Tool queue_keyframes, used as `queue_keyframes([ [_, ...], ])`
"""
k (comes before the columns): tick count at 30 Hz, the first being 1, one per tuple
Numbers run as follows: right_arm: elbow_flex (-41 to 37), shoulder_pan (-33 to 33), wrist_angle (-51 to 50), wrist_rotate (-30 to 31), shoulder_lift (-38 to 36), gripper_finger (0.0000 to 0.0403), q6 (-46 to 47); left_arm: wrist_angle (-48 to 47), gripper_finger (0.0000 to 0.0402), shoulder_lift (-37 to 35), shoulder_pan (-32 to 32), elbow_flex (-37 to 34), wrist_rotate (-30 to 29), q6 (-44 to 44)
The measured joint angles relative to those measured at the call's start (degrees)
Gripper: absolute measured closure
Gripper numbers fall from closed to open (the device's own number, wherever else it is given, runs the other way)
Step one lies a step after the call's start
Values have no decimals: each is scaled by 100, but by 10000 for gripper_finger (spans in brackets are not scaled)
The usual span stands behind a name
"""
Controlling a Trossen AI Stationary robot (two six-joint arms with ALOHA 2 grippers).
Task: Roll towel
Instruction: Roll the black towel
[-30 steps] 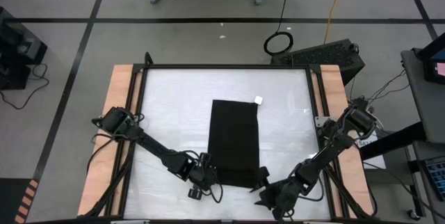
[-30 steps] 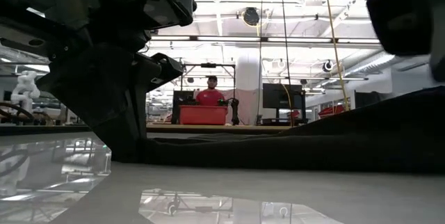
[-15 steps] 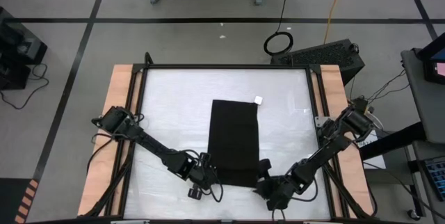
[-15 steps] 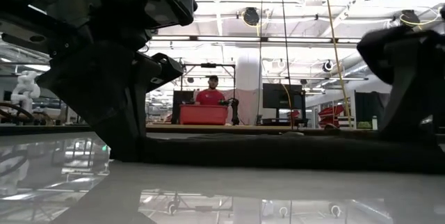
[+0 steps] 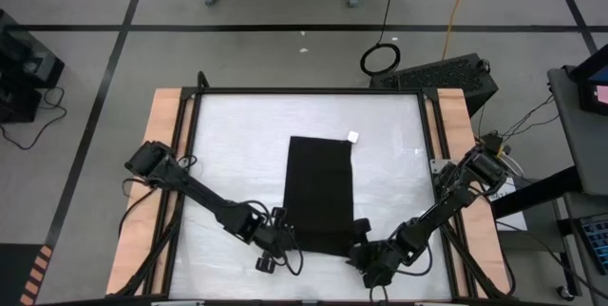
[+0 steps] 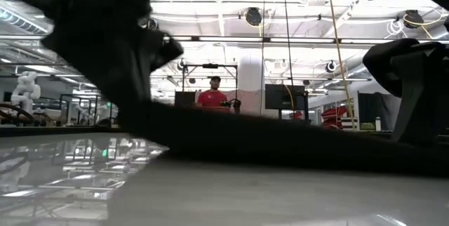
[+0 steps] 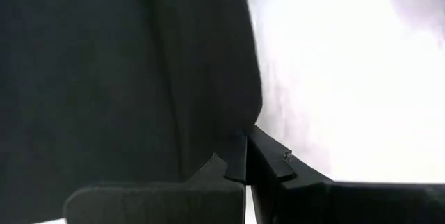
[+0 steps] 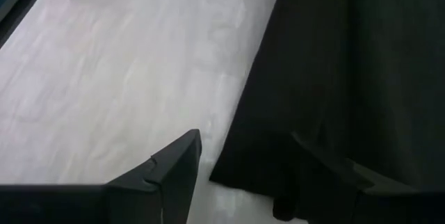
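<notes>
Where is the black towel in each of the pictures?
High view: the towel lies at mid-table, as a long strip.
Low view: a dark band across the middle.
Left wrist view: fills the left side.
Right wrist view: fills the right side.
Shared landmark: the white table.

This is a large robotics lab or industrial workshop hall. The low view shows a high ceiling [image 6: 280,15] with bright strip lights, hanging cables and a white column [image 6: 250,78]; a person [image 6: 213,94] sits among monitors [image 6: 284,96]. From above, the bench [image 5: 237,144] stands on a grey floor [image 5: 190,59] marked with black tape lines, with loose cables and equipment around.
</notes>
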Motion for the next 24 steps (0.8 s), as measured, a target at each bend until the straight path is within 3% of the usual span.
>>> queue_keyframes([
  [8,13,-55,-317,140,9,220,480,113,400,-379,-2,11,-100,-161],
  [17,-2,-86,-405,228,15,330,766,105,400,-375,-4,14,-107,-290],
  [21,-5,-116,-390,-347,-79,390,838,-96,400,-375,-4,17,-112,-479],
  [24,-21,-137,-288,-880,-264,393,954,-214,400,-375,1,19,-129,-547],
])
